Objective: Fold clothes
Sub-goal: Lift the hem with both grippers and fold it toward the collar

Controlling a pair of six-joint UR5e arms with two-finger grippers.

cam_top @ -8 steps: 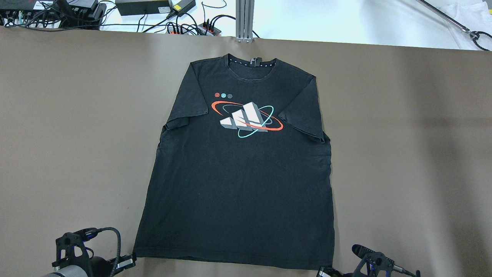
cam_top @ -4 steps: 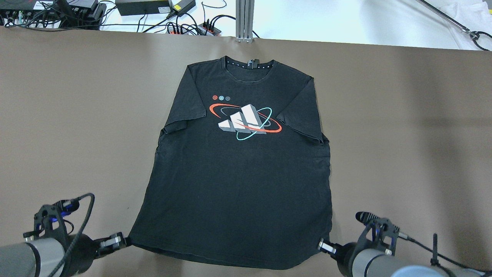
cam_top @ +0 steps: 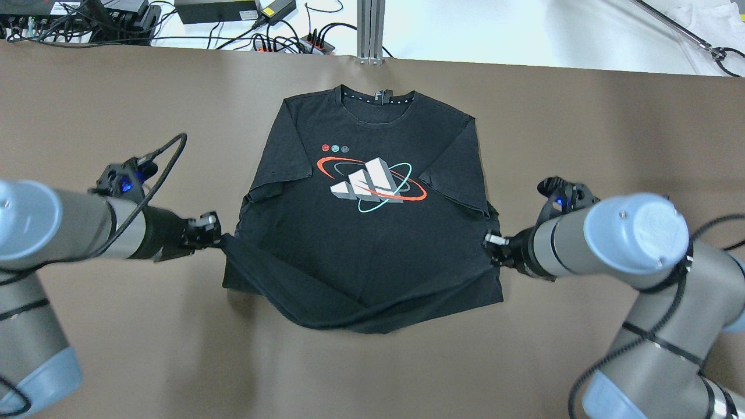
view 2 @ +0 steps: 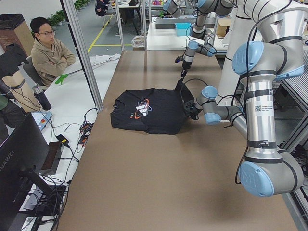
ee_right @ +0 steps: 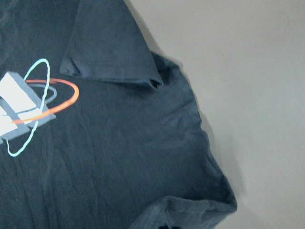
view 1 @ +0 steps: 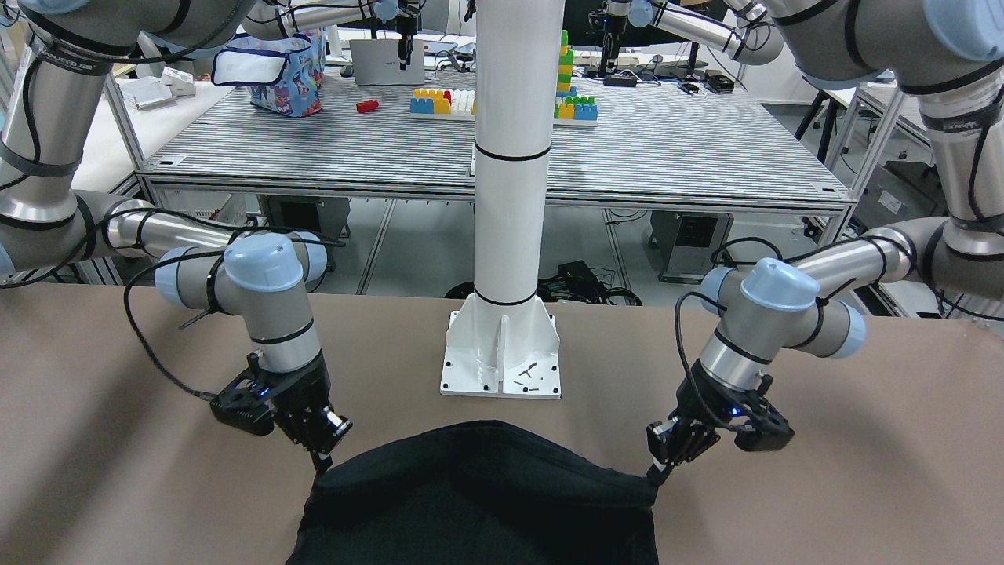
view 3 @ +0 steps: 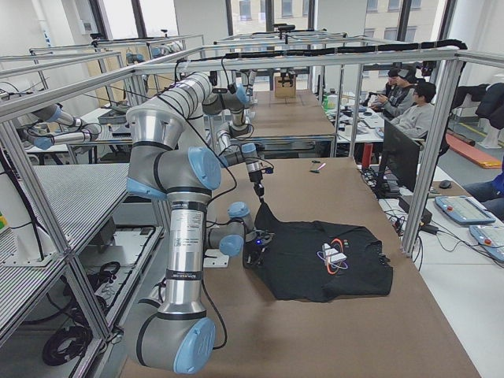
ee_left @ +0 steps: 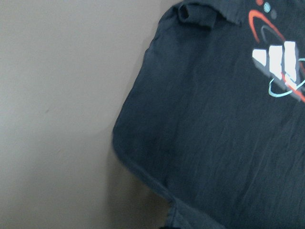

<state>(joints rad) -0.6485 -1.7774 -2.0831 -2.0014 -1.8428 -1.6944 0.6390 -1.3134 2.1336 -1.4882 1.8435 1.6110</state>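
Right now the black T-shirt (cam_top: 361,250) lies face up in the middle of the brown surface (cam_top: 116,349), its collar (cam_top: 377,105) toward the far edge and a printed logo (cam_top: 372,183) of white blocks ringed in red and turquoise showing on the chest. The left gripper (cam_top: 214,235) pinches the hem corner on its own side, jaws pressed together on the fabric, and the right gripper (cam_top: 493,249) pinches the opposite hem corner the same way. Both corners are held up off the surface, just outside the shirt's side seams and a little nearer the robot than the short sleeves (cam_top: 279,157). Between the two grippers the hem sags in a loose curve, lowest near the middle, and the lower body of the shirt is doubled over itself along the near edge. The upper half, with both sleeves, lies flat on the surface. From the front-facing camera the gathered fabric shows as a dark mound spanning the two grippers, near the base plate (view 1: 502,361) of the white column (view 1: 510,196) but apart from it. Each wrist camera looks down on one side of the shirt, a sleeve edge and part of the logo, with bare surface beside it
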